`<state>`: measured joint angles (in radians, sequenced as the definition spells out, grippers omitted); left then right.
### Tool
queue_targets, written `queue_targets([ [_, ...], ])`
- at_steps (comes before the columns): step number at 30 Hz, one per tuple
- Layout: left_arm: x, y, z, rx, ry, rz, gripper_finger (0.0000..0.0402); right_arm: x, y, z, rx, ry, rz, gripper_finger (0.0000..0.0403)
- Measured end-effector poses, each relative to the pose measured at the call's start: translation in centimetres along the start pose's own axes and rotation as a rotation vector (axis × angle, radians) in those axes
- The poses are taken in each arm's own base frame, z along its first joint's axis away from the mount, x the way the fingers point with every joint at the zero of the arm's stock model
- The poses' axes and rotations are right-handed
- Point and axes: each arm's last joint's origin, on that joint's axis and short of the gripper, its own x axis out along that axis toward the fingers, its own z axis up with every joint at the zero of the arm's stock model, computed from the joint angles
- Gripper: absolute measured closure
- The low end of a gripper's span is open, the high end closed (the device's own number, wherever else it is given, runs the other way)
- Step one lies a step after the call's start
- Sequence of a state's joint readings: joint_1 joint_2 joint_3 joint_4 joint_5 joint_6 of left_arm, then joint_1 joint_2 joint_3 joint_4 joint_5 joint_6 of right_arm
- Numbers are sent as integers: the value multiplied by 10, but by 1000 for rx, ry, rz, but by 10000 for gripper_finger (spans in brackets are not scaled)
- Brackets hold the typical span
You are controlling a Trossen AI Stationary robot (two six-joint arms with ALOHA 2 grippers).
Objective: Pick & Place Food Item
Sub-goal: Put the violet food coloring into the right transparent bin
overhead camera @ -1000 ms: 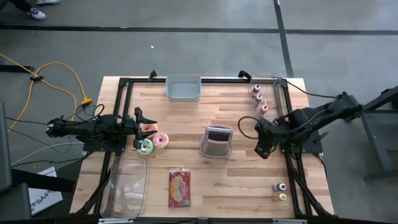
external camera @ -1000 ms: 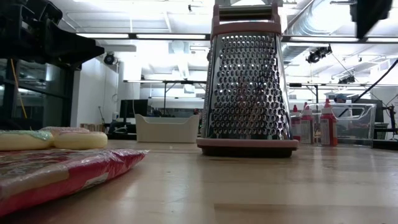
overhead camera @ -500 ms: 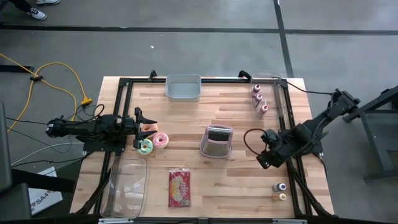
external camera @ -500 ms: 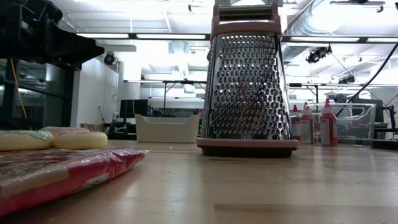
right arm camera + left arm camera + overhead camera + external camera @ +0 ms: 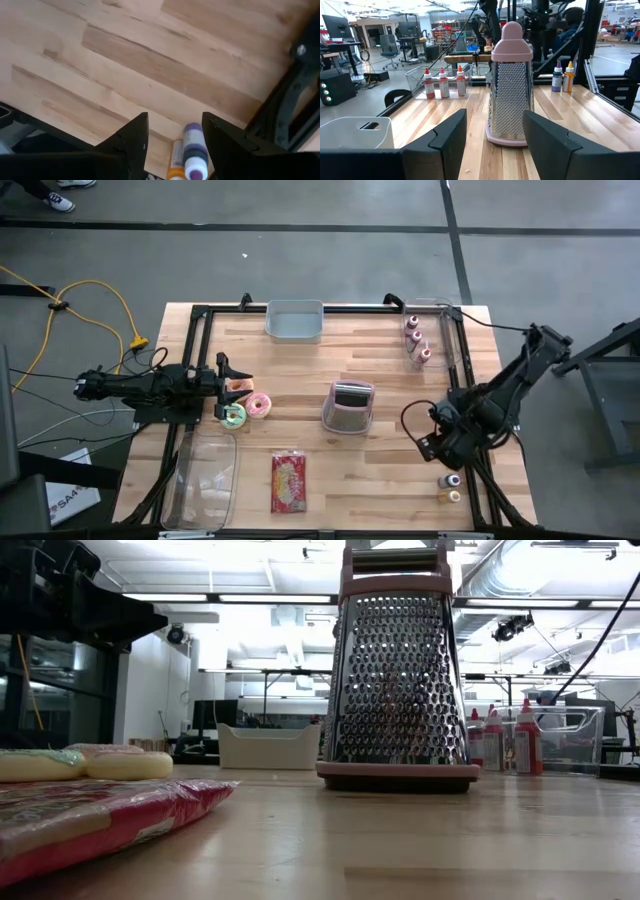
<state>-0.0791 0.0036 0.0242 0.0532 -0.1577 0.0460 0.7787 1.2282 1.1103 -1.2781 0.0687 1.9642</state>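
three round iced doughnuts, one pink (image 5: 259, 405), one pale green (image 5: 235, 416) and one orange, are seen lying just ahead of the left pincer (image 5: 232, 385), whose fingers are spread apart with nothing between them. they are judged light, soft and easily dented, best taken gently across the ring's outer edge. which food item is meant cannot be told. the right pincer (image 5: 428, 446) is held partly parted and unladen above the purple-capped bottle (image 5: 193, 155), well apart.
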Motion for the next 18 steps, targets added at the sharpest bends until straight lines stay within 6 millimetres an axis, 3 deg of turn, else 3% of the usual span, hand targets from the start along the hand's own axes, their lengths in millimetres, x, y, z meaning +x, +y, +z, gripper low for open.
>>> queue_targets([
  [18, 0, 0, 0, 0, 0, 0, 214, 13, -6, -43, 239, 43, -70, 229],
])
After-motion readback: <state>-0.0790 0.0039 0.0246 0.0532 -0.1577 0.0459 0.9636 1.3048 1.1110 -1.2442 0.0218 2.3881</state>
